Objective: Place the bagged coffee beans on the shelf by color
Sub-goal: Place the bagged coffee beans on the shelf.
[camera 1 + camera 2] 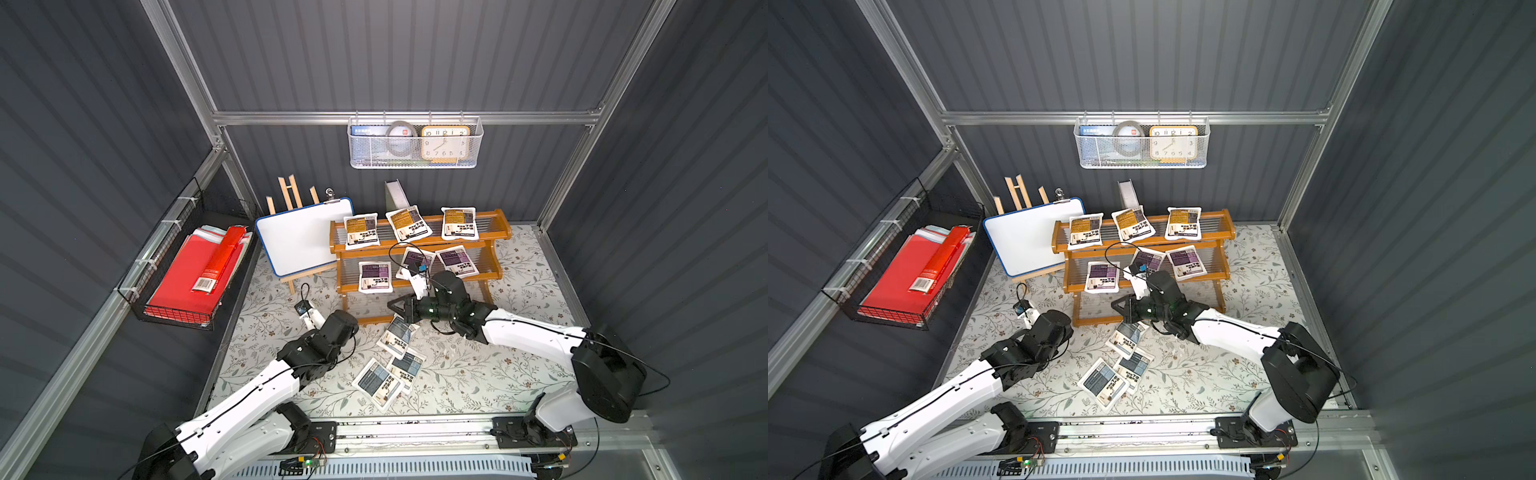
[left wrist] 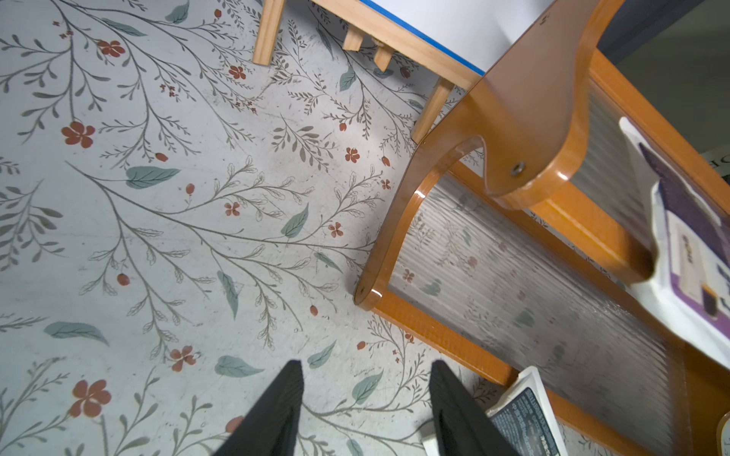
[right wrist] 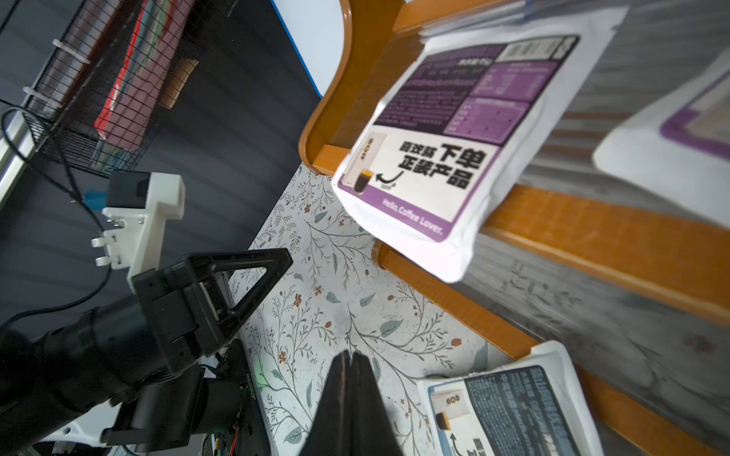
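Some stuff is hard to see here. In both top views the left tool (image 2: 365, 375) is buried under its own wrist, so only the wrist views show it. Its fingers stand apart over the bare flowery counter (image 2: 158, 237) with nothing between them, and their bases are cut off by the frame edge in the left one. The middle purple pouch (image 1: 411, 262) is half covered by the right wrist camera and its cable, and the small print on the bags is unreadable from above. The shelf (image 1: 500, 226) sits at 12 o'clock on the counter, with three yellow-orange pouches (image 1: 458, 223) on its top tier and three purple pouches (image 1: 375, 276) on the middle one. Part of the bottom tier disappears behind the right arm. The three grey-blue pouches (image 1: 379, 382) lie flat on the counter in front of the shelf in a ragged line, and the front two overlap. The right tool (image 1: 392, 305) is pinched fully shut on nothing, tips aimed at 9 o'clock, beside the shelf's bottom tier. The closest grey-blue pouch (image 1: 398, 336) is right at its 6 o'clock, its upper edge out of sight under the tool; can't tell if they touch. That bag is near-square, so barely any long axis, but its dark label end points to about 1 o'clock.
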`<state>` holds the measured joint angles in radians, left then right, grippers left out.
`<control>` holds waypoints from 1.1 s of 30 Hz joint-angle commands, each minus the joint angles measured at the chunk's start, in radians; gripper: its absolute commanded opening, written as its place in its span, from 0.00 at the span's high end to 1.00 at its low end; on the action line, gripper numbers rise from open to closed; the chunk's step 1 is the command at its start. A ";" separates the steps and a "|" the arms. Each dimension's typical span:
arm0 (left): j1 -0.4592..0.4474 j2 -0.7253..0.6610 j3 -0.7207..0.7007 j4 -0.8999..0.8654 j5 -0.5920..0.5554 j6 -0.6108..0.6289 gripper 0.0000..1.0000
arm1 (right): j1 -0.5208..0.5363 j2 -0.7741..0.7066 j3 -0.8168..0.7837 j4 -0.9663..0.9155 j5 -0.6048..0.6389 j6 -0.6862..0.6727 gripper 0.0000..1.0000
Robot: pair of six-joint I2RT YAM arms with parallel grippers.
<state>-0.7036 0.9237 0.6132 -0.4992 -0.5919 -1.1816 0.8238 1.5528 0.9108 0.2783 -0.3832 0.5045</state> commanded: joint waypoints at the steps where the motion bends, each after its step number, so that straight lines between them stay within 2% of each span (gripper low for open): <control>1: 0.005 0.000 0.015 -0.013 -0.007 0.015 0.44 | 0.003 0.050 0.045 0.032 0.010 -0.011 1.00; 16: 0.004 -0.020 0.014 -0.036 -0.011 0.006 0.44 | 0.000 0.193 0.175 0.049 0.020 -0.038 1.00; 23: 0.004 -0.008 0.014 -0.030 -0.004 0.013 0.44 | -0.008 0.213 0.202 0.075 0.041 -0.037 1.00; 33: 0.005 0.002 0.005 -0.023 -0.001 0.030 0.44 | -0.008 0.196 0.166 0.106 -0.023 0.000 1.00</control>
<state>-0.7036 0.9173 0.6132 -0.5049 -0.5922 -1.1786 0.8135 1.7557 1.0981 0.3489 -0.3759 0.4866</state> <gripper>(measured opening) 0.560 0.038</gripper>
